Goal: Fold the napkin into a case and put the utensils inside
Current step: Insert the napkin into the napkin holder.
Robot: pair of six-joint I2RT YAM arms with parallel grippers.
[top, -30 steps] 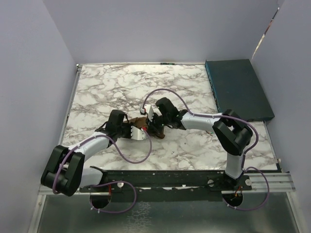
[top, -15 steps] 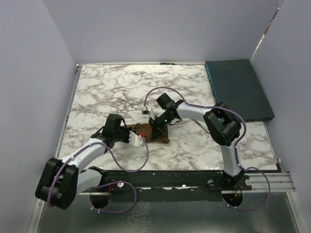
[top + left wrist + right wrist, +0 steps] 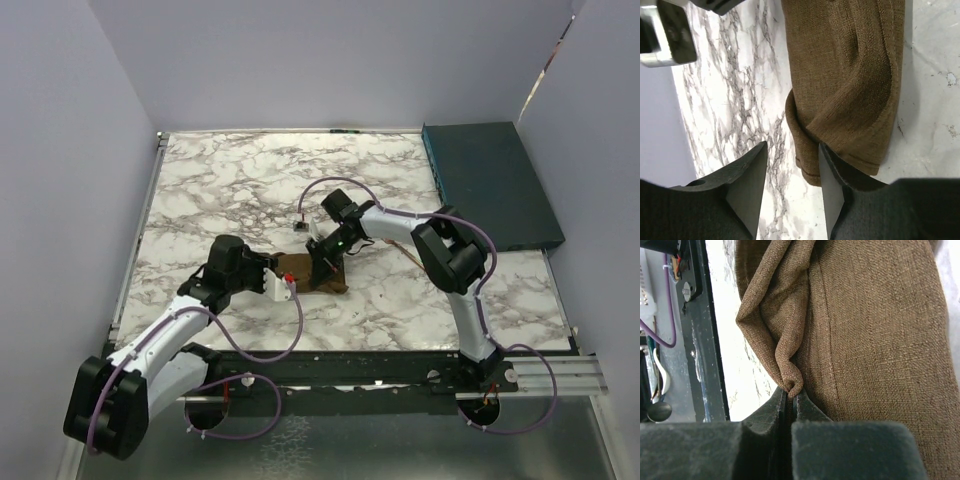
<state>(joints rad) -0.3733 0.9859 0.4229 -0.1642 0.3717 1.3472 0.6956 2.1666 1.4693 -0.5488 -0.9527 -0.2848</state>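
The left jaws have just let go and stand spread at one end of the napkin point(image 3: 850, 75), folded narrow on the table point(image 3: 220, 180); the right jaws pinch its edge. Folding looks nearly finished.

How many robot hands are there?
2. The left hand is open, with its fingers at one end of the brown napkin. The right hand is shut, pinching a fold of the napkin. Both arms show fully, so none seems hidden.
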